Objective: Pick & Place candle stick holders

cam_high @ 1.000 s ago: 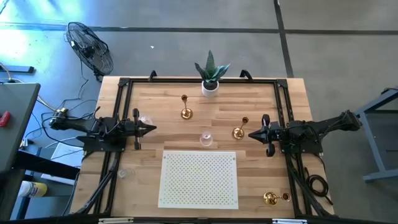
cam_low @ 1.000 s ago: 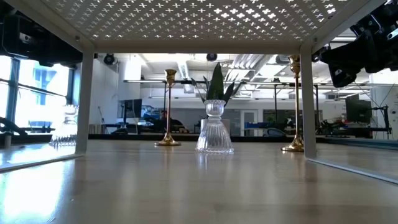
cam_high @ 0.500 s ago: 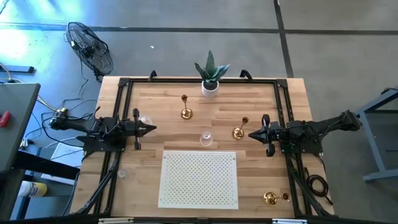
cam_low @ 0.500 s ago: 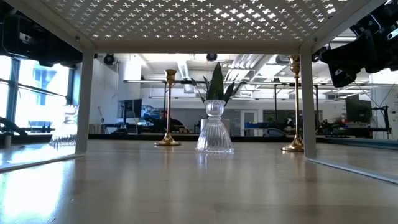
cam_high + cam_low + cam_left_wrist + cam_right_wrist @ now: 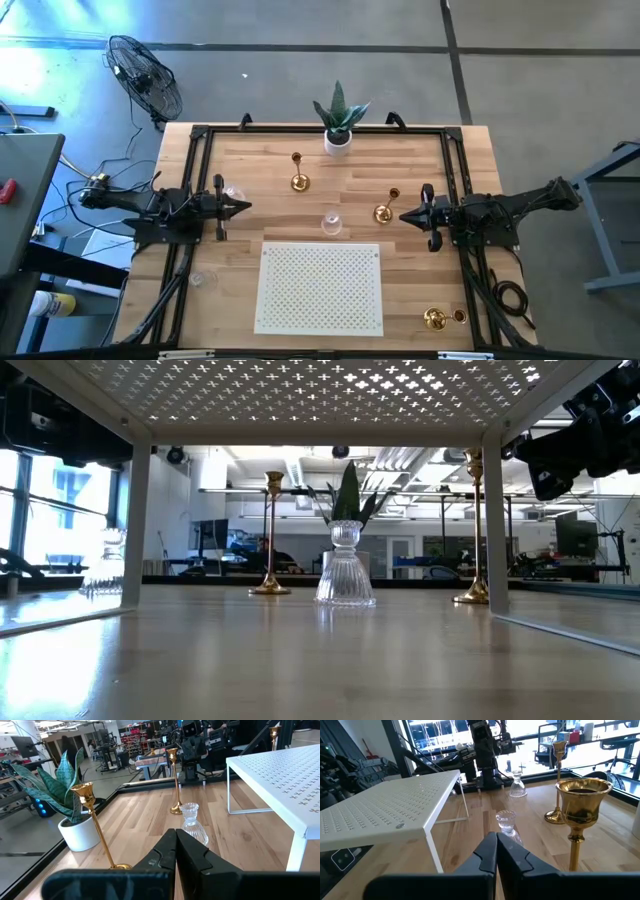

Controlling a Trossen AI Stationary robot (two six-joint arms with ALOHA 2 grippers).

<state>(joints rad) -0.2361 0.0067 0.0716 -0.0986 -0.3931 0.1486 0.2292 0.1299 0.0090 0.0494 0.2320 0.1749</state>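
Two gold candle stick holders stand on their round bases: one [image 5: 298, 181] at the far middle, one [image 5: 383, 212] just in front of my right gripper [image 5: 404, 215]. A third gold one [image 5: 436, 318] is at the near right corner. A clear glass holder [image 5: 331, 222] stands mid-table, another [image 5: 235, 192] beside my left gripper [image 5: 246, 208], and a third [image 5: 197, 279] by the near left edge. Both grippers are shut, point level toward the table's middle and hold nothing. The left wrist view shows the shut fingers [image 5: 175, 834], as does the right wrist view [image 5: 496, 838].
A white perforated rack [image 5: 320, 288] on legs stands at the near middle. A white pot with a green plant [image 5: 339, 128] sits at the far edge. A black frame [image 5: 200, 135] runs round the table. A clear glass holder and a gold candle holder stand between the two grippers.
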